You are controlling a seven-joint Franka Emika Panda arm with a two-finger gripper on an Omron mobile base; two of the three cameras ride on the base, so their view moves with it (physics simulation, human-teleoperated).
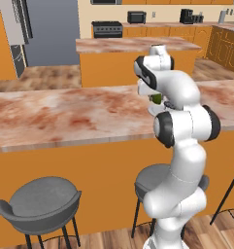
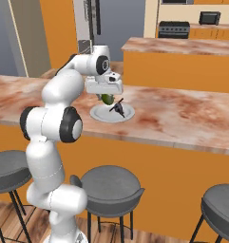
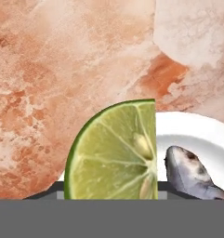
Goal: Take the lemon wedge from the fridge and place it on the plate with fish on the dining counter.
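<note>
My gripper (image 2: 106, 94) is shut on the lemon wedge (image 2: 107, 98), a yellow-green slice with a dark green rind (image 3: 115, 153), also seen beside the arm (image 1: 157, 98). It hangs just above the left rim of a white plate (image 2: 98, 115) that lies on the marbled dining counter (image 2: 182, 114). A dark grey fish (image 2: 118, 108) lies on that plate. In the hand view the fish (image 3: 187, 172) and the plate's rim (image 3: 197, 130) sit right of the wedge, which covers most of the fingertips. The grey fridge (image 1: 53, 31) stands far back at the left.
Grey bar stools (image 1: 41, 204) (image 2: 111, 187) stand along the counter's orange front. Behind the counter (image 1: 65, 116) is a shorter island (image 1: 133, 46) with a similar top. A stove and cabinets line the back wall.
</note>
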